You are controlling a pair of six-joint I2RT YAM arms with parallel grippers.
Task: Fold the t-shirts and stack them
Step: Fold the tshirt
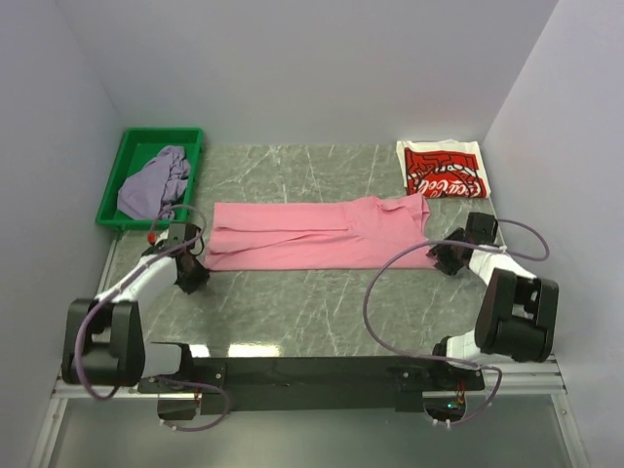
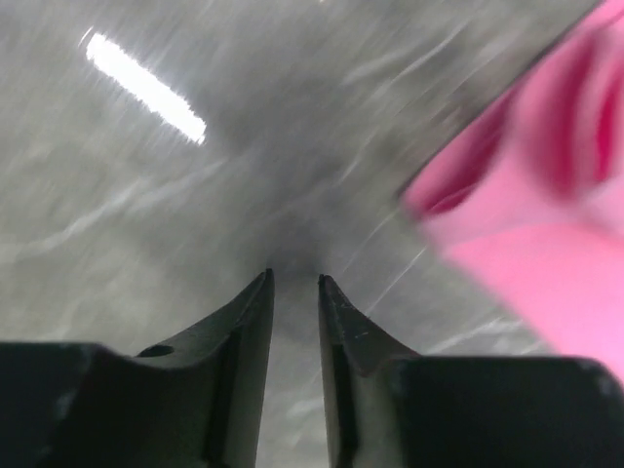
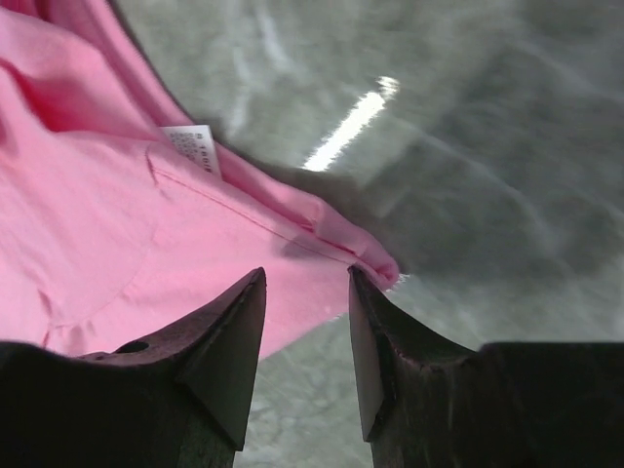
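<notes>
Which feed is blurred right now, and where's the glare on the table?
Left wrist: motion-smeared throughout, the pink t-shirt just a soft blob at right, a bright glare streak on the table upper left. Right wrist: sharper, shirt hem and label distinct, a smaller glare streak beyond. Top external: sharp, evenly lit, no strong glare.

Pink t-shirt [image 2: 531,205] blurred; cut off

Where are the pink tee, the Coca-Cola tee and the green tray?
pink tee [image 1: 312,239], top view, middle of the cloth.
Coca-Cola tee [image 1: 444,175], top view, on the red print.
green tray [image 1: 161,134], top view, on its far rim.
</notes>
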